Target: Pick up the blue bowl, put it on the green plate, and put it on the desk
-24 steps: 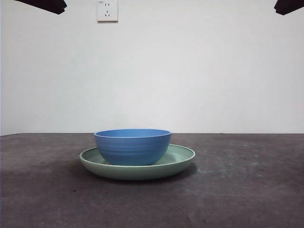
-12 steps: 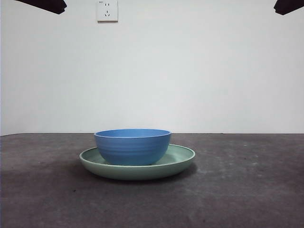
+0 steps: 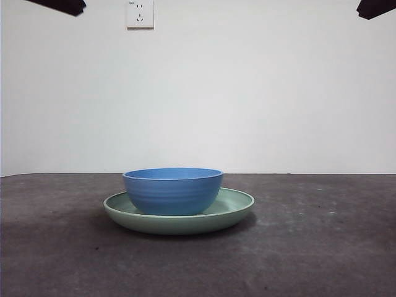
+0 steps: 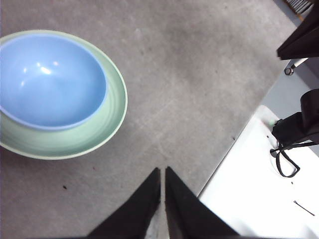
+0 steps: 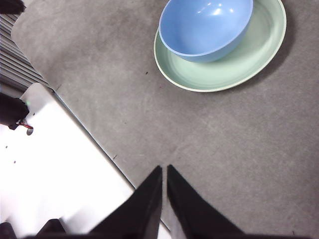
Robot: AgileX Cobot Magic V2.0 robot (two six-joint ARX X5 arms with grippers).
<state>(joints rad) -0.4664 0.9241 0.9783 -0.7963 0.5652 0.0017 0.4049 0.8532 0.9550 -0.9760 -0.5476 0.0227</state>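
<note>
The blue bowl (image 3: 172,190) stands upright inside the green plate (image 3: 238,207) at the middle of the desk (image 3: 322,247). The bowl sits toward one side of the plate, as the left wrist view (image 4: 47,79) and right wrist view (image 5: 204,27) show. The plate also shows there (image 4: 112,117) (image 5: 249,59). My left gripper (image 4: 163,172) is shut and empty, high above the desk, apart from the dishes. My right gripper (image 5: 164,169) is shut and empty, also high and apart. Both arms show only as black tips at the front view's top corners.
A white wall with a power socket (image 3: 140,13) stands behind the desk. A white platform (image 4: 259,189) borders the desk's edge between the two arms.
The black tip at the top left has risen slightly. The bowl and plate have not moved.
</note>
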